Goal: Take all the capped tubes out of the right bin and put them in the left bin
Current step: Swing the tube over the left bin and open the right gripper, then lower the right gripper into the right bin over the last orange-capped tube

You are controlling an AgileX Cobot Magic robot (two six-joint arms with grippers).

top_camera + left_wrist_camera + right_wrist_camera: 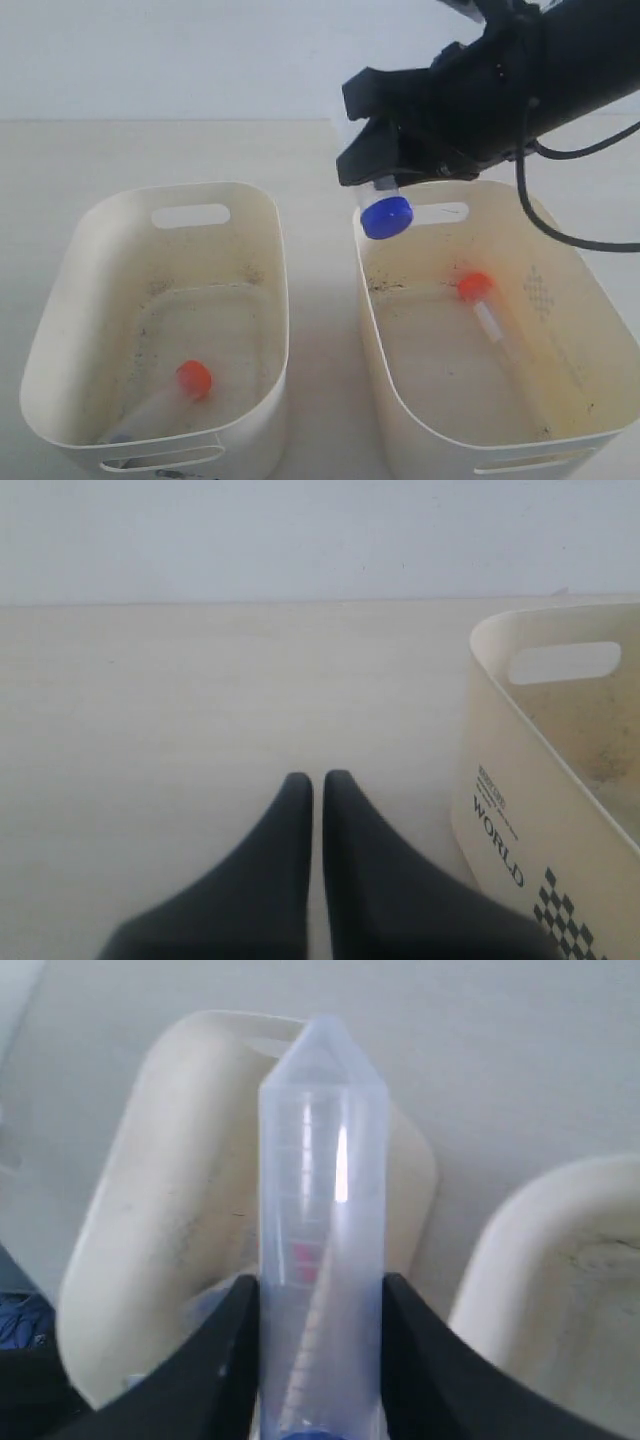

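My right gripper [374, 168] is shut on a clear tube [320, 1200] with a blue cap [386, 216], which hangs cap-down at the right bin's [600, 330] far-left corner. In the right wrist view both fingers [225, 1340] press the tube's sides. One orange-capped tube [492, 312] lies on the right bin's floor. Another orange-capped tube [180, 388] lies in the grimy left bin [60, 330]. My left gripper [311, 778] is shut and empty, low over bare table beside the left bin [500, 780]; it is outside the exterior view.
A diamond of small dots [540, 290] marks the right bin's inner wall. A black cable [560, 225] loops from the right arm over that bin. The left bin's outer wall carries "WORLD" print [497, 835]. Pale table [200, 700] stretches beyond the left gripper.
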